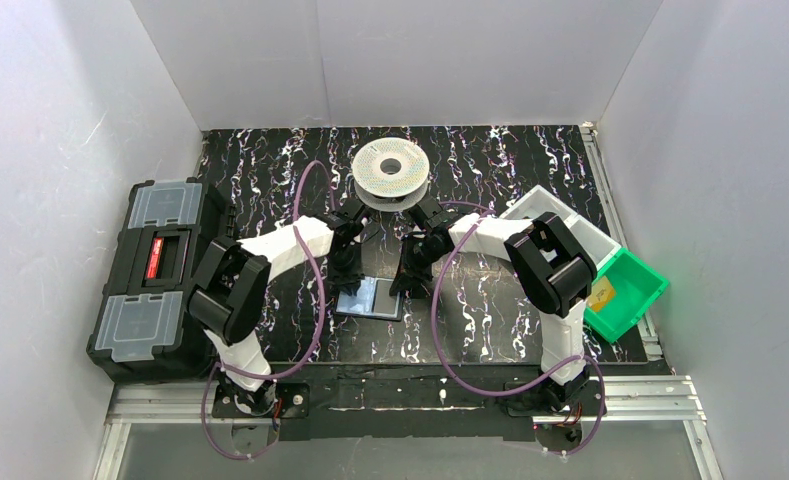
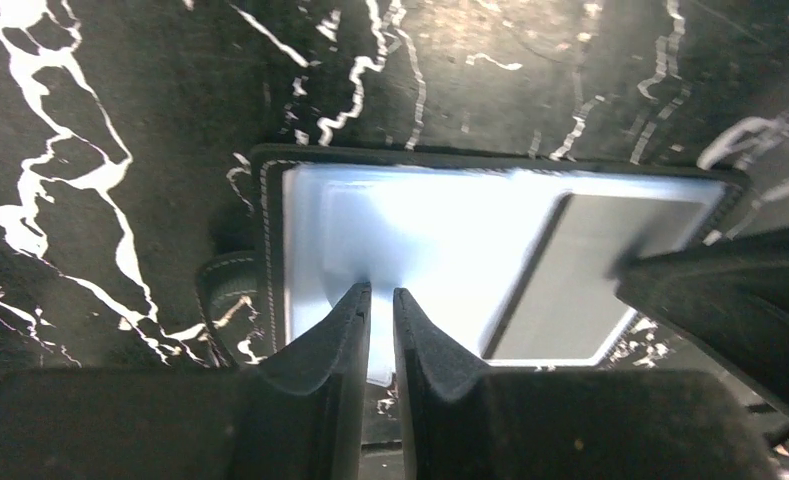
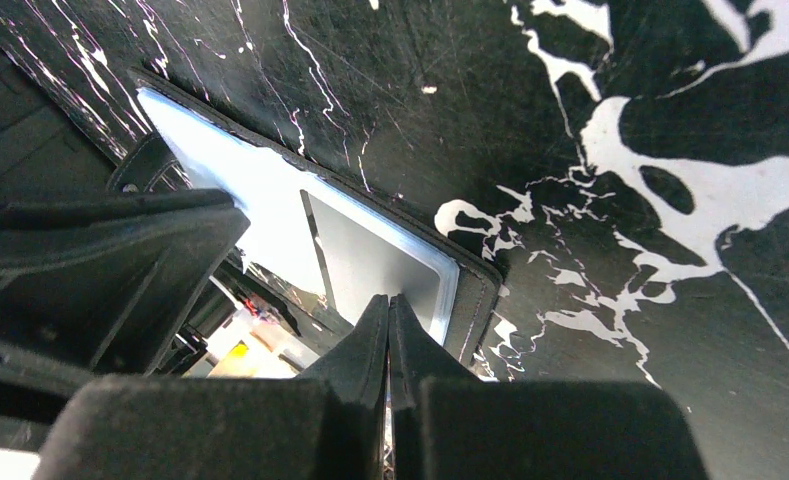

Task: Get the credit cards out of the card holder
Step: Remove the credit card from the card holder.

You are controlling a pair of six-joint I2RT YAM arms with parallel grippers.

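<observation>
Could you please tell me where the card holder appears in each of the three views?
Top external: the card holder lies open just below centre.
Left wrist: mid-frame, filling the middle, lying open.
Right wrist: left of centre, running diagonally.
Shared landmark: the white-veined black tabletop under it.

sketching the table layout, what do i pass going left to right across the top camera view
big black plastic toolbox with clear lid compartments → small open black card holder with bluish inside → green plastic bin
</observation>
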